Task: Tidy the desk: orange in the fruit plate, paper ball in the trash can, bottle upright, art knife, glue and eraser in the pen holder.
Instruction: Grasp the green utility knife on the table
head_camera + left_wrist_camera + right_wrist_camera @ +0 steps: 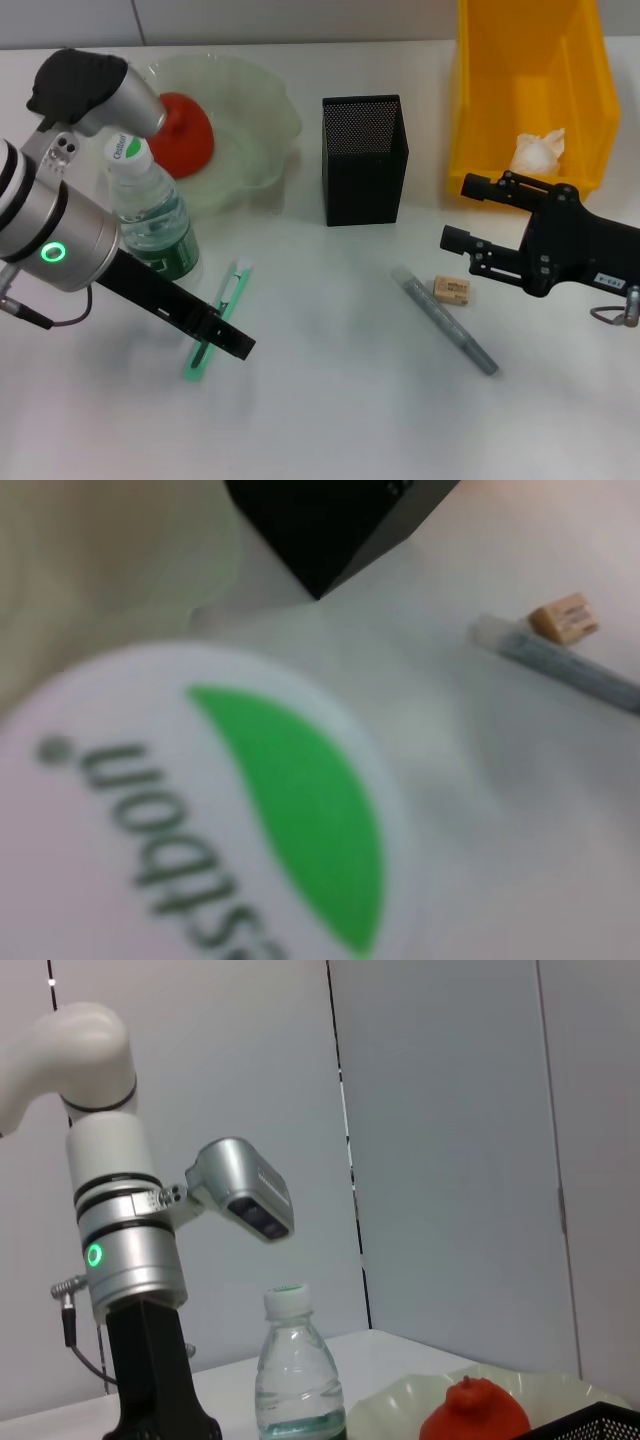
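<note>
On your left side of the white bench (330, 400), the water bottle (150, 215) stands upright just in front of the pale green fruit plate (262, 120), and the orange (185, 132) already sits in that plate. Your left end effector (235, 345) reaches low over the bench beside the bottle, its dark fingers above the green art knife (215, 320) that lies flat there; those fingers are parted, but you cannot tell from these views whether they touch the knife. Its wrist camera looks straight down on the bottle's white cap (190, 810) with the green leaf mark. Near the middle stands the black mesh pen holder (365, 160), upright and apart from the plate. To your right of it lies the grey glue stick (445, 320) at a slant, with the small tan eraser (452, 290) just beside it. Your right end effector (458, 215) hovers above the bench near the eraser, fingers spread apart and holding nothing. Behind it sits the yellow bin (530, 90) serving as trash can, with the crumpled paper ball (538, 152) inside.
</note>
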Motion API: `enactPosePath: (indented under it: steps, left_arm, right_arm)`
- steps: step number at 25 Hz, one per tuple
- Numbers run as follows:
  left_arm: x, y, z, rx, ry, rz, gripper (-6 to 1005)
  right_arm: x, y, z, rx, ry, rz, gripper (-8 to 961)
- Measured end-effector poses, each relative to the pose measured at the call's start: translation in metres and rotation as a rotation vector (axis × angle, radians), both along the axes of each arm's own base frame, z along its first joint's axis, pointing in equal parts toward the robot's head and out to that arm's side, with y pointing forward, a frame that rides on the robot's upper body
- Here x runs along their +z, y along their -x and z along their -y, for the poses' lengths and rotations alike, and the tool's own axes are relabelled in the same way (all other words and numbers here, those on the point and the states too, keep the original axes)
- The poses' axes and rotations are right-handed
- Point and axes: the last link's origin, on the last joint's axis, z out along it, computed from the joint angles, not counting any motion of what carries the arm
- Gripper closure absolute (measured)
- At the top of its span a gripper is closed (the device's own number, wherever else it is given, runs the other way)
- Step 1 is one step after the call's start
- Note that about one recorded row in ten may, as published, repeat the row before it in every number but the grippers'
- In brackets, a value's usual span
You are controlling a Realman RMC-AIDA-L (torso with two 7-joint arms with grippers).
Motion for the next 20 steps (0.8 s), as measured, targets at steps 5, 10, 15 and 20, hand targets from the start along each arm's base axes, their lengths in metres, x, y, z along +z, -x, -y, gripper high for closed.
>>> enactPosePath:
  steps: [5, 10, 15, 20]
  left_arm:
    - [-0.0011, 0.0037, -0.0011, 0.004, -0.005, -0.01, 319]
    - [-0.0022, 0.0044, -0.0021, -0.002, -0.003, -0.038, 319]
    - [-0.005, 0.0027, -0.0031, -0.016, -0.002, -0.047, 318]
    - [-0.0062, 0.0018, -0.0038, -0.024, -0.004, -0.051, 318]
  right_arm:
    - [-0.0004, 0.0019, -0.0015, 0.006, 0.0, -0.002, 267]
    - [-0.0026, 0.0046, -0.0036, 0.007, 0.007, -0.008, 267]
    - [-0.0027, 0.0042, -0.0044, 0.004, 0.005, -0.005, 267]
    - [-0.0019, 0.0036, -0.0043, -0.001, -0.001, -0.009, 267]
